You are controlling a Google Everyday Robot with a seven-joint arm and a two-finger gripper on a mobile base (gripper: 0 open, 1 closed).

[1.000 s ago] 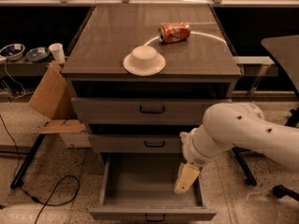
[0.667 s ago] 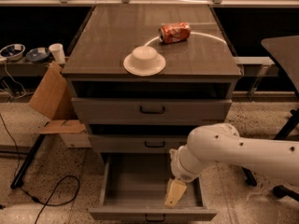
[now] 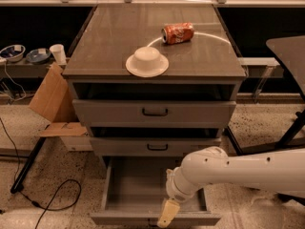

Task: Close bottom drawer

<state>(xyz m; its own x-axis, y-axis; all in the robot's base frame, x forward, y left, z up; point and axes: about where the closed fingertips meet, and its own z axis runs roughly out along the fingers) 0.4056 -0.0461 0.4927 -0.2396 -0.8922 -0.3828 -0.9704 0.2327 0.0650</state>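
The bottom drawer (image 3: 138,190) of the grey cabinet stands pulled far out, a wide shallow grey box that looks empty inside. Its flat front panel (image 3: 119,219) runs along the lower edge of the view; its handle is hidden behind my gripper. My white arm (image 3: 238,171) reaches in from the right. My gripper (image 3: 167,214), with cream-coloured fingers pointing down, sits at the middle of the drawer's front panel, at or touching its top rim. The middle drawer (image 3: 155,147) and the top drawer (image 3: 153,112) above stand slightly out.
On the cabinet top are a white upturned bowl on a plate (image 3: 147,61) and a red soda can (image 3: 177,33) lying on its side. A cardboard box (image 3: 52,104) and a black cable (image 3: 43,199) lie to the left. A dark table (image 3: 288,51) stands right.
My arm and gripper have moved left and down toward the viewer, from over the drawer's right inner part to the middle of its front panel. The drawer has not visibly moved.
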